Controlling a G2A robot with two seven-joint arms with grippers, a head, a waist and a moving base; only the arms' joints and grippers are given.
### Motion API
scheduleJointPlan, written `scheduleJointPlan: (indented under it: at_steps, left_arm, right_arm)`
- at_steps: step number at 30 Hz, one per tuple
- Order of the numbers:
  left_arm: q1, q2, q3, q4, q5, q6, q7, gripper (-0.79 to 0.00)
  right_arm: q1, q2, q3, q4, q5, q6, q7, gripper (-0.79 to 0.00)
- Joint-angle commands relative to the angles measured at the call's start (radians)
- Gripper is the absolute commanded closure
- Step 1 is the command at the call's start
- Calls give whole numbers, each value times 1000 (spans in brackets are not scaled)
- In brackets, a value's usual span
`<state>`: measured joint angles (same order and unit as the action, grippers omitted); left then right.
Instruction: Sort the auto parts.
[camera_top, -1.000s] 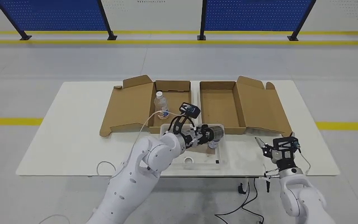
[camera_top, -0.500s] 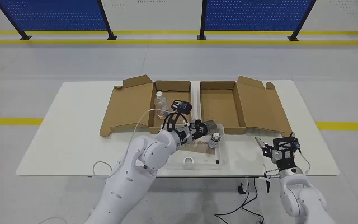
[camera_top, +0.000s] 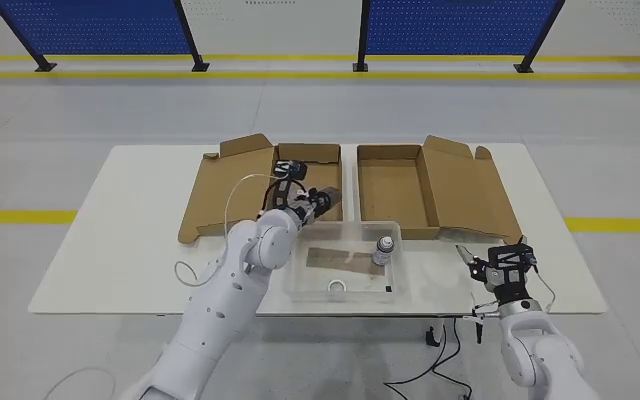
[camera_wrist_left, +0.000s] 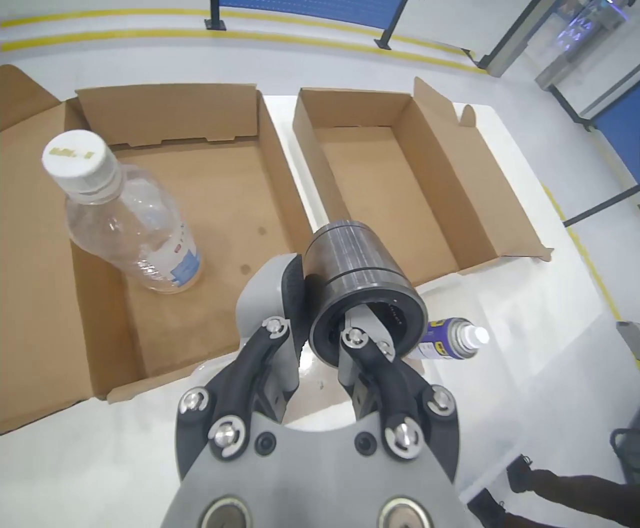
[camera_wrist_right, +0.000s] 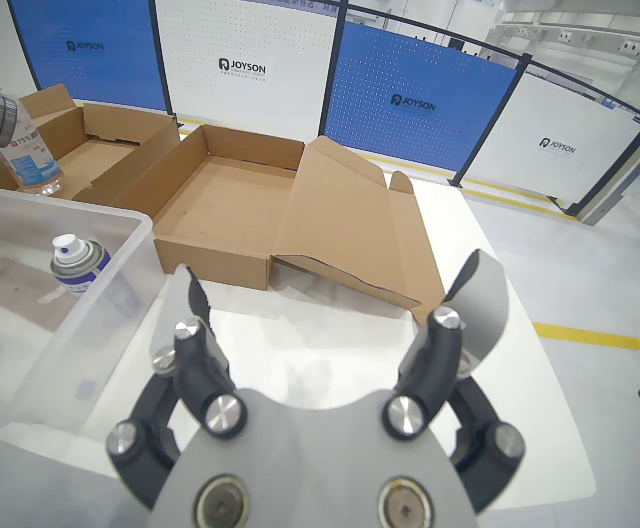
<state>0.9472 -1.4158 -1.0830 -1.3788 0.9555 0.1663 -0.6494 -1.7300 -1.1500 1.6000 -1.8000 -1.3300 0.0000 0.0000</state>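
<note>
**Top view.**
- White table (camera_top: 120, 230), bare along its left end and front right corner.
- Left cardboard box (camera_top: 240, 190) and right cardboard box (camera_top: 395, 190) lie open side by side at frame centre, flaps spread outward, with a narrow gap between their inner walls.
- Clear plastic bin (camera_top: 296, 280) stands just below them at the table's front edge. It holds a spray can (camera_top: 382, 250), upright at the right wall, a white ring (camera_top: 338, 288) and a brown card strip (camera_top: 335, 258).
- Left gripper (camera_top: 316, 199) is over the left box's lower right corner, with the steel bearing sleeve (camera_top: 329, 199) in it.
- Right gripper (camera_top: 497, 266) is at lower right, over bare table near the front edge and well apart from the bin.

**Left wrist view.**
- Left gripper (camera_wrist_left: 325, 300) is closed on the steel bearing sleeve (camera_wrist_left: 357, 270): one finger (camera_wrist_left: 295, 285) presses the outer wall and the other goes into the bore.
- The sleeve hangs above the left box's (camera_wrist_left: 200, 200) wall nearest the right box (camera_wrist_left: 400, 190).
- A clear bottle (camera_wrist_left: 130, 225) stands inside the left box, apart from the sleeve.
- The spray can (camera_wrist_left: 450, 340) is just beside the sleeve's rim.

**Right wrist view.**
- Right gripper (camera_wrist_right: 337, 290) has its jaws spread wide with nothing between them, over open white table.
- The bin wall (camera_wrist_right: 75, 280) is at one side and the right box (camera_wrist_right: 225, 200) lies beyond.
</note>
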Motion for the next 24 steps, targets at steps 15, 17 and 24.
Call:
scheduleJointPlan:
  at_steps: [15,17,24]
  left_arm:
    - [-163,-39,59,297,-43,46,2,0]
    - [-189,-44,81,333,-13,42,-5,0]
    - [-253,-69,122,436,-27,30,5,0]
  right_arm:
    - [0,0,0,0,0,0,0,-785]
    - [0,0,0,0,0,0,0,-785]
    - [0,0,0,0,0,0,0,-785]
